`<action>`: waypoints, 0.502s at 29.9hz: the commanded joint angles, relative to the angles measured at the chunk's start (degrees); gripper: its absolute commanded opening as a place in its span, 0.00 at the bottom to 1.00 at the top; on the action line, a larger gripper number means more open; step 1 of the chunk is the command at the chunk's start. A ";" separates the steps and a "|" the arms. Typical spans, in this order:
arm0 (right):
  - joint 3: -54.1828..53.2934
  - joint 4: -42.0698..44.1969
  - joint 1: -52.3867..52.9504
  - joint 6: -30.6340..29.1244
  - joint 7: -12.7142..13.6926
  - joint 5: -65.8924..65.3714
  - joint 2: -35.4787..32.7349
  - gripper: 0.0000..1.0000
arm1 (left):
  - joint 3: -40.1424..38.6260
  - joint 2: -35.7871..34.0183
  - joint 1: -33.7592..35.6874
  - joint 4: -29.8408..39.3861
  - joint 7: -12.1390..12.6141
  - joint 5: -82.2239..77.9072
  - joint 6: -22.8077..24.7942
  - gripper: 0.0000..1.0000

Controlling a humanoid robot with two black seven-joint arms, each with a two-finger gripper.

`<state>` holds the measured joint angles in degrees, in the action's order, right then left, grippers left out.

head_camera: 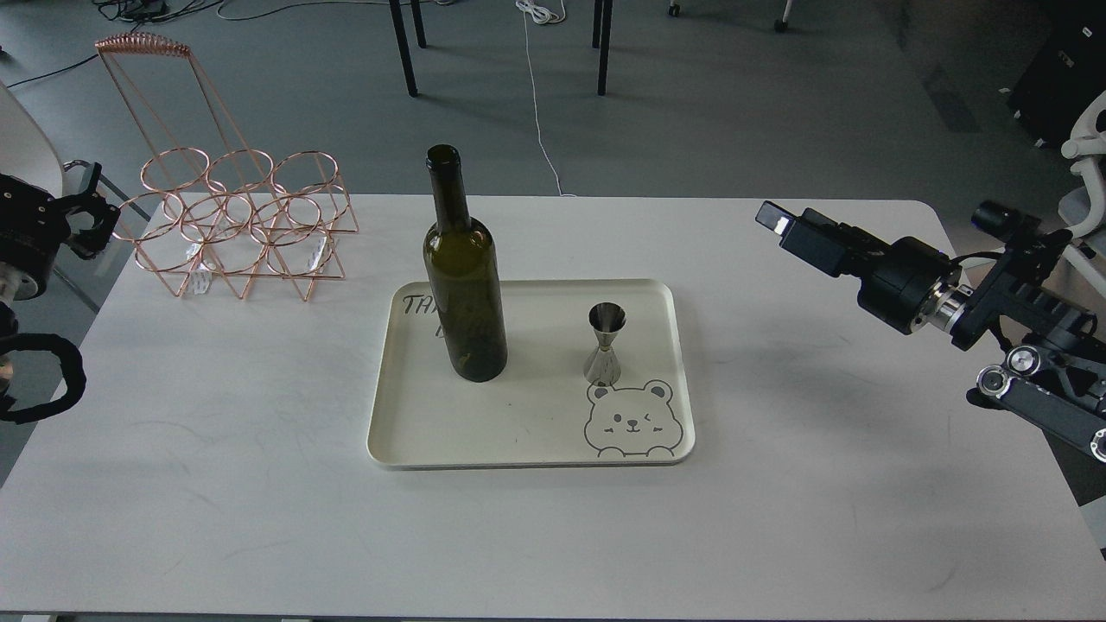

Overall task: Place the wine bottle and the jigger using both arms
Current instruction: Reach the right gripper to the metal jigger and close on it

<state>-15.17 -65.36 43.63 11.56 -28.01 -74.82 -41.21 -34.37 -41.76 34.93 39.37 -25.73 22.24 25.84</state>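
On cream bear-printed tray [527, 453], mid white table [259, 518]: tall dark-green glass wine bottle [464, 285] upright left, small shiny steel hourglass jigger [605, 344] upright right, apart. Left gripper [86, 216] and right gripper [778, 223] far off, empty; finger spread impossible to tell. Best approached level from outer sides, gripping bottle low on body.

Lab or office: floor cables [540, 104]; office chair [1084, 173].

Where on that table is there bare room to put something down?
The table is bare along the near edge in front of the tray, and right of it. The tray has a gap between wine bottle and jigger. The copper wire rack crowds the far left corner.
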 commanded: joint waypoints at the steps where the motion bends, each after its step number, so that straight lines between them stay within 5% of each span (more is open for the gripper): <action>1: 4.62 -0.11 -0.04 3.28 0.01 -3.91 0.52 0.98 | 0.01 0.27 -0.04 0.00 -0.11 -0.01 -0.09 0.99; 9: 11.39 0.85 0.75 7.69 0.01 -17.55 1.31 0.98 | 0.01 1.15 -0.04 0.00 -0.11 0.08 -0.70 0.99; 15: 14.20 5.68 1.72 7.86 0.01 -18.43 8.59 0.97 | 0.01 0.89 0.23 -0.09 -0.11 -0.01 -0.53 0.99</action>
<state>-2.54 -62.21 45.13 19.30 -28.01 -92.96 -36.47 -34.36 -40.61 34.99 39.37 -25.87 22.28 25.16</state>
